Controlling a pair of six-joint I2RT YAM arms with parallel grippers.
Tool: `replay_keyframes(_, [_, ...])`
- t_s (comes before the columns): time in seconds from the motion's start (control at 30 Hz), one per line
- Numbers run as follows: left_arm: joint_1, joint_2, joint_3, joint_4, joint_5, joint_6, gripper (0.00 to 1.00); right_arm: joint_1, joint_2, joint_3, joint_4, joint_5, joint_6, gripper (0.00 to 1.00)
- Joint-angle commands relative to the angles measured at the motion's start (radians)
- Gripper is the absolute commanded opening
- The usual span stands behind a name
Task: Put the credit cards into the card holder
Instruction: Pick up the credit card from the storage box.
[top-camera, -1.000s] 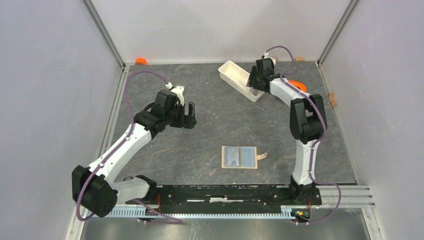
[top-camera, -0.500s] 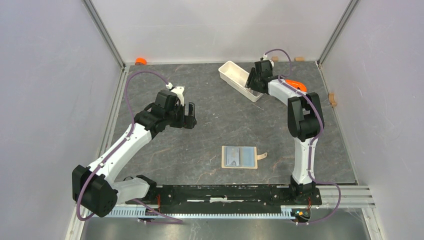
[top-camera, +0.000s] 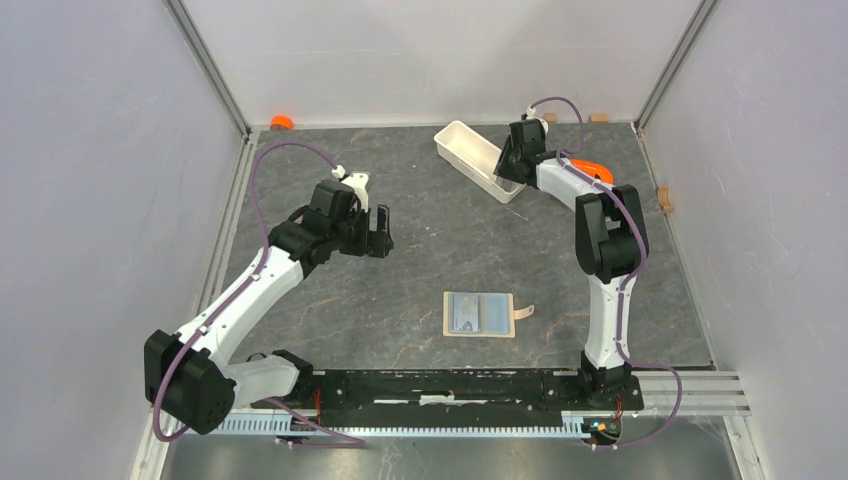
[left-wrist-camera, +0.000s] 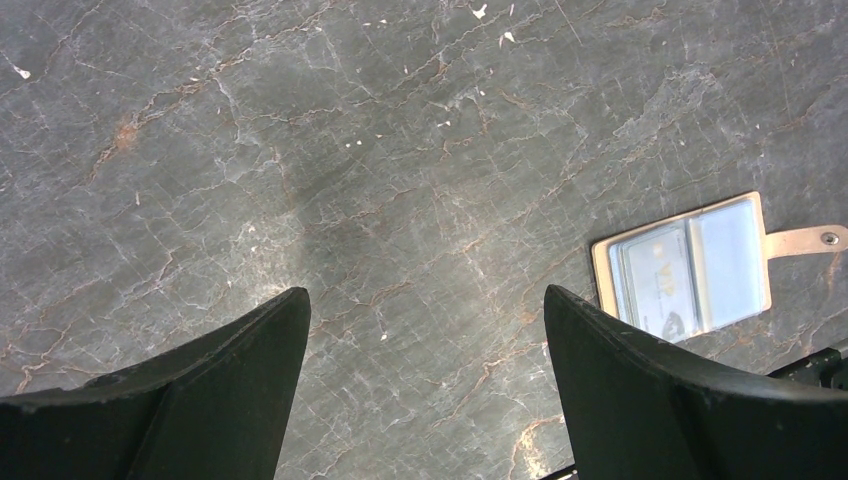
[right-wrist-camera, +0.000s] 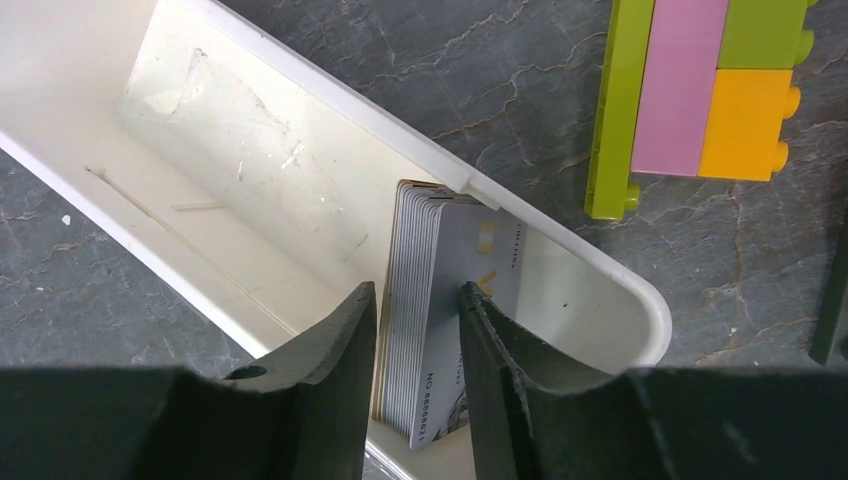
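Right wrist view first: the right end effector (right-wrist-camera: 417, 295) is down inside the long white tray (right-wrist-camera: 230, 150), its two dark fingers (right-wrist-camera: 330, 350) straddling a stack of credit cards (right-wrist-camera: 410, 240) standing on edge near the tray's rounded end. The gap between the fingers is narrow and the stack fills it, but I cannot tell whether they are truly clamped on the cards or just flanking them. Just outside the tray lies a clump of green, pink and orange toy bricks (right-wrist-camera: 700, 90). Over to the top external view, and the tray (top-camera: 465, 150) sits at the far side of the desk (top-camera: 420, 250), well apart from the card holder (top-camera: 479, 314), which lies opened flat near the arm bases. The left end effector (top-camera: 380, 232) hangs released, jaws spread wide over bare desk, gripping nothing. From its wrist camera the card holder shows a pale printed card (left-wrist-camera: 655, 280) in one pocket, with the snap tab (left-wrist-camera: 805, 240) sticking out sideways.
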Motion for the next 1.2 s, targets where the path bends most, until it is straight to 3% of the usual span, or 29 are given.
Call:
replay_keyframes(0.0, [0.006, 0.001, 0.000, 0.023, 0.016, 0.042, 0.93, 0.000, -0.069, 0.002, 0.054, -0.013, 0.013, 0.39])
replay_keyframes(0.3, [0.006, 0.002, -0.001, 0.023, 0.023, 0.042, 0.93, -0.001, -0.071, -0.001, 0.055, -0.015, 0.012, 0.36])
replay_keyframes(0.53, [0.006, 0.005, -0.001, 0.023, 0.030, 0.042, 0.93, 0.000, -0.051, -0.011, -0.013, 0.059, -0.005, 0.53])
replay_keyframes(1.17, [0.005, 0.019, 0.001, 0.023, 0.033, 0.042, 0.93, 0.003, 0.023, 0.027, 0.034, -0.032, 0.033, 0.56])
